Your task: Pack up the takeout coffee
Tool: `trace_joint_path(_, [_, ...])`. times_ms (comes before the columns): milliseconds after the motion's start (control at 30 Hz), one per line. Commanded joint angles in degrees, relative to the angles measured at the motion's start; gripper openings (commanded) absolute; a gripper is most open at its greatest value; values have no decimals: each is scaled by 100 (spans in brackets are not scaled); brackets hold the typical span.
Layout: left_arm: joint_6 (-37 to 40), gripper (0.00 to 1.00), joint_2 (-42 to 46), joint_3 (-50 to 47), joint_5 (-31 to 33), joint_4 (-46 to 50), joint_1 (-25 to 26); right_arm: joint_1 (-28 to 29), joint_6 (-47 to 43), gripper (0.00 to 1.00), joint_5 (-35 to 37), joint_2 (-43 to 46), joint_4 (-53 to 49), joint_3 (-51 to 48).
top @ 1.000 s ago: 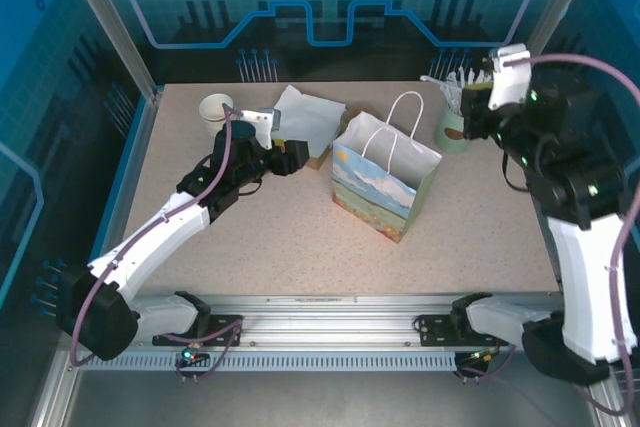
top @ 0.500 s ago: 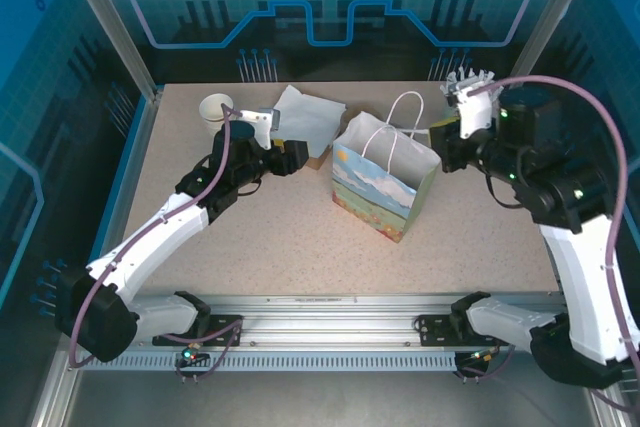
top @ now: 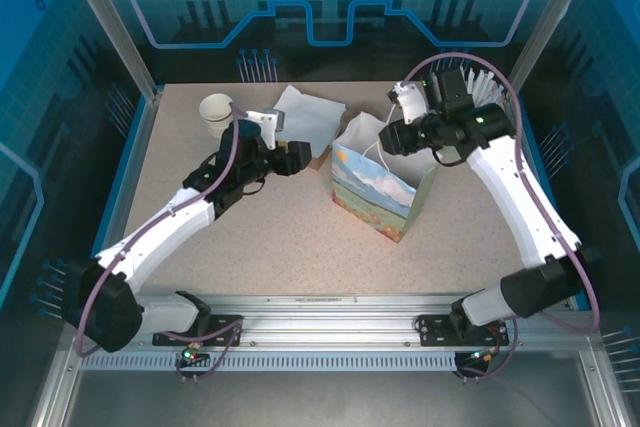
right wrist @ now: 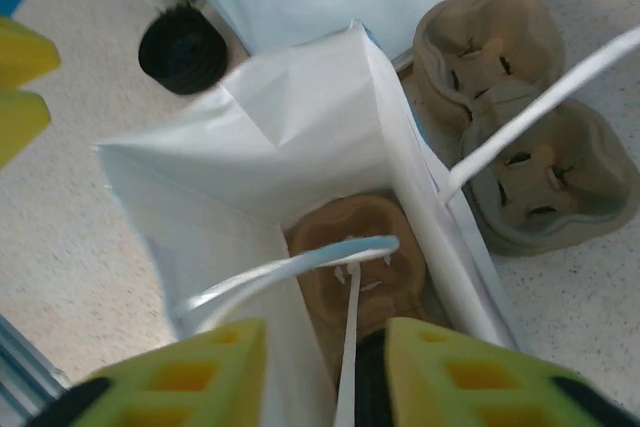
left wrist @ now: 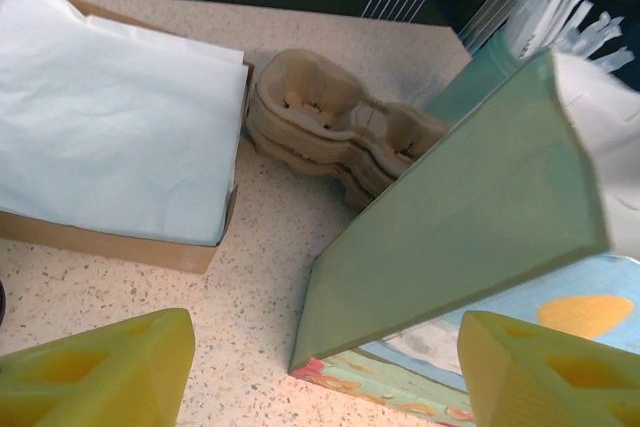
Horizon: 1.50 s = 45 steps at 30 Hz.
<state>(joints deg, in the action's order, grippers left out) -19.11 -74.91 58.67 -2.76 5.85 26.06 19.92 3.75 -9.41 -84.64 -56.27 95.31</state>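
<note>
Right wrist view is showing the right hand (right wrist: 325,352) hovering half-spread over the gift bag (right wrist: 300,137), gripping nothing I can see. The takeout coffee (right wrist: 370,387) is seemingly sitting inside, by a pulp cup carrier (right wrist: 345,247). Packing is looking nearly done; next comes lifting clear without snagging the handles.

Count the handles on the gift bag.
2. First handle loops across the gift bag mouth; second handle stretches out over the pulp trays beside the bag. Nothing suggests a hidden third.
</note>
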Motion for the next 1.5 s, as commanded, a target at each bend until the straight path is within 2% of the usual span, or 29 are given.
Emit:
trace_joint_path(0, [144, 72, -391, 422, 40, 44, -94, -118, -20, 50, -311, 247, 224, 100])
trace_joint_path(133, [237, 72, -1253, 1001, 52, 211, -317, -363, 53, 63, -92, 772, 417, 145])
trace_joint_path(300, [770, 73, -2659, 2215, 447, 819, -393, -480, 116, 74, 497, 1480, 794, -95])
trace_joint_path(400, [1058, 74, -3455, 2982, 727, 1217, -457, -479, 126, 76, 584, 1758, 959, -258])
trace_joint_path(600, [1463, 77, -4880, 4515, 850, 2116, -601, -462, 45, 77, 633, 2121, 1168, -614])
trace_joint_path(833, [1674, 80, -6097, 5948, 990, 2896, -750, -462, -42, 78, 607, 2110, 1179, -759])
trace_joint_path(1000, [1771, 80, -6679, 6550, 927, 3135, -779, -458, -41, 78, 529, 2035, 1215, -828])
trace_joint_path(1167, [1867, 75, -6934, 6801, 961, 3225, -780, -453, -44, 78, 449, 1991, 1189, -835])
trace_joint_path(1467, [1938, 56, -6977, 6822, 992, 3282, -779, -433, -38, 77, 420, 2001, 1206, -974])
